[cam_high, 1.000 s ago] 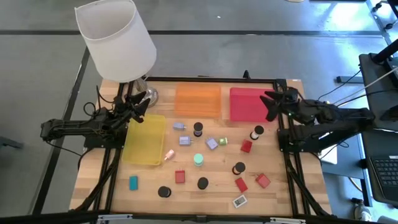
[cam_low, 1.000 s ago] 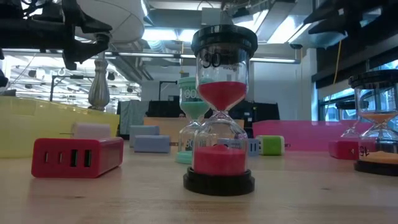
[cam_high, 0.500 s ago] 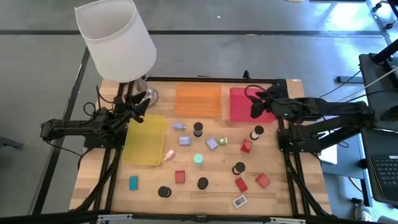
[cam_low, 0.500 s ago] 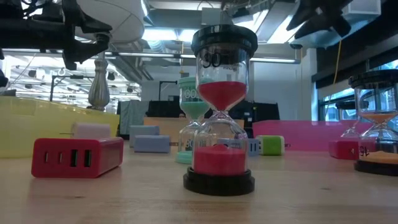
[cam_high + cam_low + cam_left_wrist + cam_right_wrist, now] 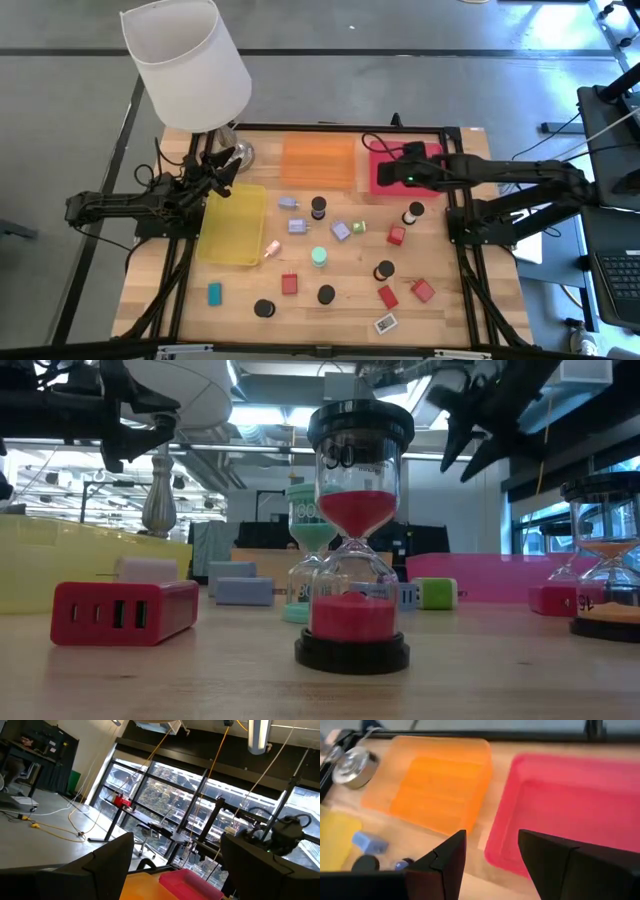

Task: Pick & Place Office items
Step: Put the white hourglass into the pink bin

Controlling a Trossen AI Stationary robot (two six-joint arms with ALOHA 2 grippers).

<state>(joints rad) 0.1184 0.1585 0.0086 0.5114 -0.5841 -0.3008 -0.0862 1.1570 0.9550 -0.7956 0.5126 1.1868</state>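
Wooden table (image 5: pixel 340 305) strewn mid-surface with small plastic office items (image 5: pixel 318 256): the right pincer (image 5: pixel 392 178), fingers apart and empty, has swung inward over the flat red tray (image 5: pixel 432 150), approaching a first pick; the left pincer (image 5: pixel 222 166) waits open near the yellow tray (image 5: pixel 233 224).

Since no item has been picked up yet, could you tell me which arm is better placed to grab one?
Right, probably: the right pincer hangs open over the red tray, nearest the scattered items such as the black disc. The left pincer waits by the yellow tray.
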